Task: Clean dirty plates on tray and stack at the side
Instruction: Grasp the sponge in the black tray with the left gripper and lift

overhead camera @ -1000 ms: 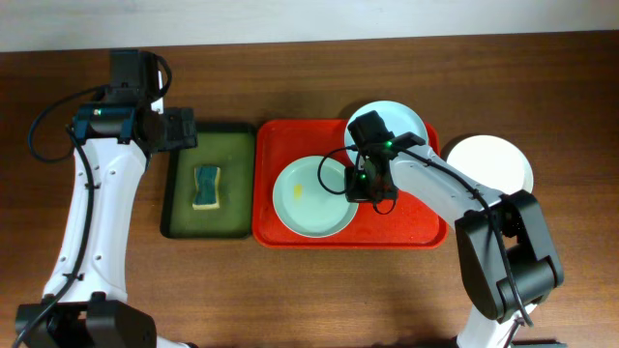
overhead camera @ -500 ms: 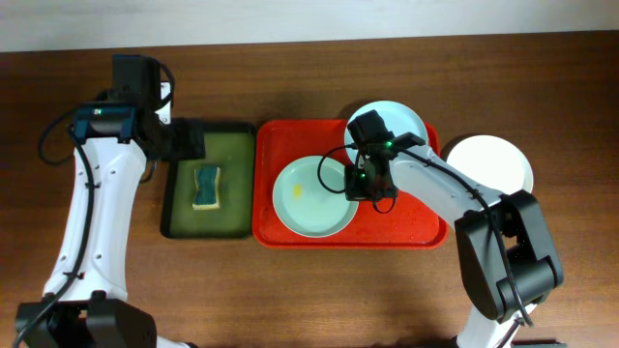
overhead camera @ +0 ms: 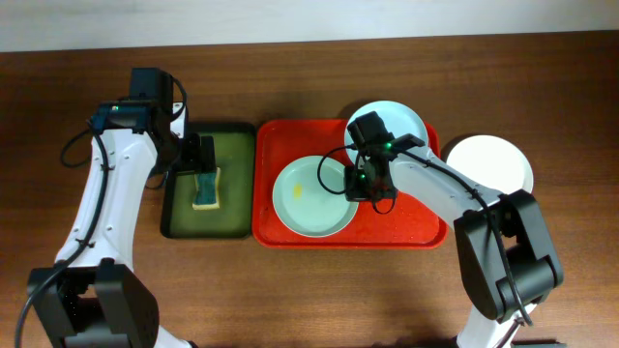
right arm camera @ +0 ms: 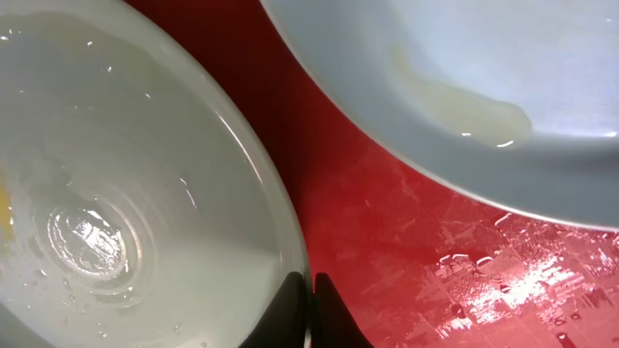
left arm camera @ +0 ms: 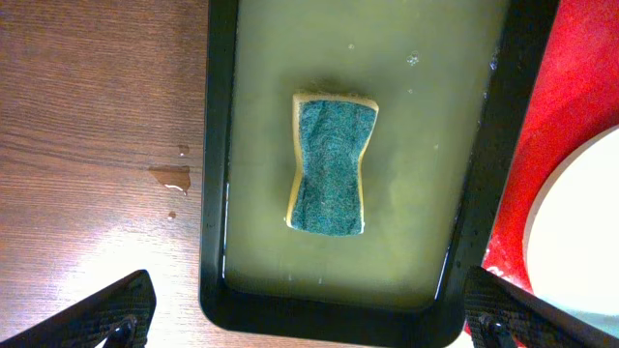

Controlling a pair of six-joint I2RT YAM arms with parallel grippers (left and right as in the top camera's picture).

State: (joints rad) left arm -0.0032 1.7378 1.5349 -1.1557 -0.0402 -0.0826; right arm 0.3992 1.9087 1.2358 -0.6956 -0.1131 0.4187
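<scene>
We're pinching the rim of the mint plate (overhead camera: 308, 201) w/ the R gripper (right arm camera: 308, 307) on the red tray (overhead camera: 411, 232); the L gripper (overhead camera: 199, 158) is hanging wide open over the sponge (left arm camera: 332, 162).

Two slim white arms here: left arm (overhead camera: 97, 208) frame-left, right arm (overhead camera: 435, 184) frame-right, boxy black joint housings (overhead camera: 150, 87), looping black cables (overhead camera: 70, 152), tiny green lights (overhead camera: 389, 147) glowing.

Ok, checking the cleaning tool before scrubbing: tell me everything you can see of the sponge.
The sponge is a waisted block, teal scouring face up, yellow foam showing at its edges. It lies flat near the middle of the dark green tray, with a few scattered drops around it, clear of the walls. Only the tray floor touches it; the open left gripper hovers above.
</scene>
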